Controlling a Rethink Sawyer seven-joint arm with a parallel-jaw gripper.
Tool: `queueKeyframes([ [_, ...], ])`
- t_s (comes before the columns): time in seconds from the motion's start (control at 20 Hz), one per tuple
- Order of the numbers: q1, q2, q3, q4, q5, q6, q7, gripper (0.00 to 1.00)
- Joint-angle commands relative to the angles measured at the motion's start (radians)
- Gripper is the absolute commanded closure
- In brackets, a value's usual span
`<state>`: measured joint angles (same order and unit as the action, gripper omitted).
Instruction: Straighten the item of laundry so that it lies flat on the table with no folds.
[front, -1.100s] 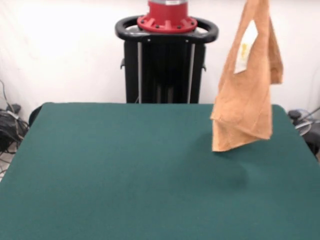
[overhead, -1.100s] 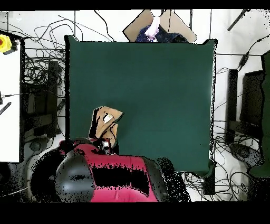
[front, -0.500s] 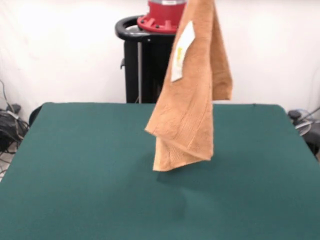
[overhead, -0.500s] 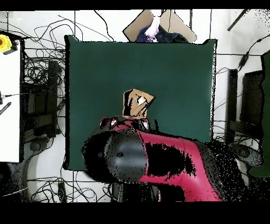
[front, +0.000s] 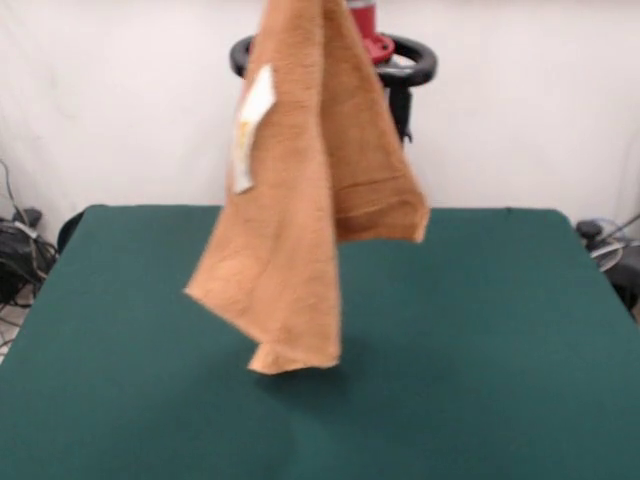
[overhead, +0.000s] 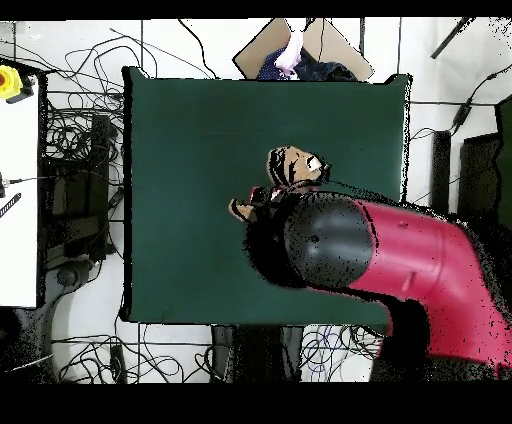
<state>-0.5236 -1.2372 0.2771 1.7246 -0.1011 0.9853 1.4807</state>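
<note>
The orange-tan terry towel (front: 300, 200) hangs in long vertical folds above the middle of the green felt desk (front: 500, 340), its lowest corner clear of the surface. A white care label (front: 250, 125) shows on its upper left, and a woven band crosses the shorter right flap. Its top is cut off, and overhead the red arm (overhead: 390, 260) hides most of it. The end effector is out of the front view, but it is closed on the towel, holding it up by its top.

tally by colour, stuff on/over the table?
Orange-tan: 1, the towel, hanging above the table
White: 1, the care label on the towel
Dark green: 1, the table
Red and black: 1, the arm
Total: 4
</note>
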Motion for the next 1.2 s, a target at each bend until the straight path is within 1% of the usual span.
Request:
queueKeyframes([
  [0.05, -0.078, 0.139, 0.143, -0.149, -0.072, 0.140, -0.316, 1.00],
  [0.3, -0.101, 0.195, 0.170, -0.188, -0.099, 0.113, -0.345, 1.00],
  [0.4, -0.102, 0.218, 0.180, -0.221, -0.111, 0.124, -0.358, 1.00],
  [0.55, -0.104, 0.228, 0.186, -0.269, -0.123, 0.161, -0.383, 1.00],
  [0.7, -0.105, 0.230, 0.189, -0.295, -0.130, 0.182, -0.396, 1.00],
  [0.9, -0.106, 0.225, 0.187, -0.300, -0.134, 0.185, -0.405, 1.00],
  [1.2, -0.144, 0.176, 0.173, -0.291, -0.128, 0.254, -0.438, 1.00],
])
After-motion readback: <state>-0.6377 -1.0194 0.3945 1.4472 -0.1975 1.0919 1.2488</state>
